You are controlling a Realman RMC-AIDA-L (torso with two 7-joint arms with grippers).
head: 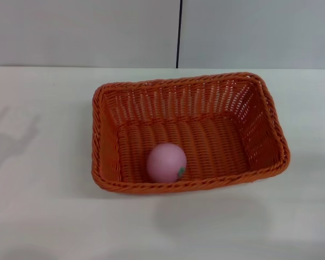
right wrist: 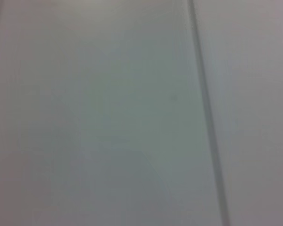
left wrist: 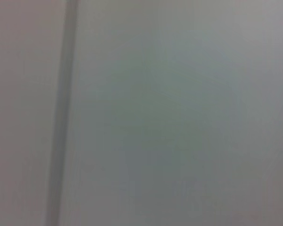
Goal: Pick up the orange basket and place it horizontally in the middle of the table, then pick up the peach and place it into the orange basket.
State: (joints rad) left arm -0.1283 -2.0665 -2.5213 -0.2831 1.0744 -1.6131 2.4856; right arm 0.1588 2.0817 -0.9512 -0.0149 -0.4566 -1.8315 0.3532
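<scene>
peach (head: 166, 162) inside orange basket (head: 271, 127) — mid-table (head: 38, 206), no gripper in view

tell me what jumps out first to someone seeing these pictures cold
The bright orange basket grabs the eye first, lying lengthwise across the middle of the white table. Next is the pink peach resting inside it, against the near wall, with a small green mark on its side. Neither gripper is in view, and both wrist views show only a plain pale surface.
</scene>
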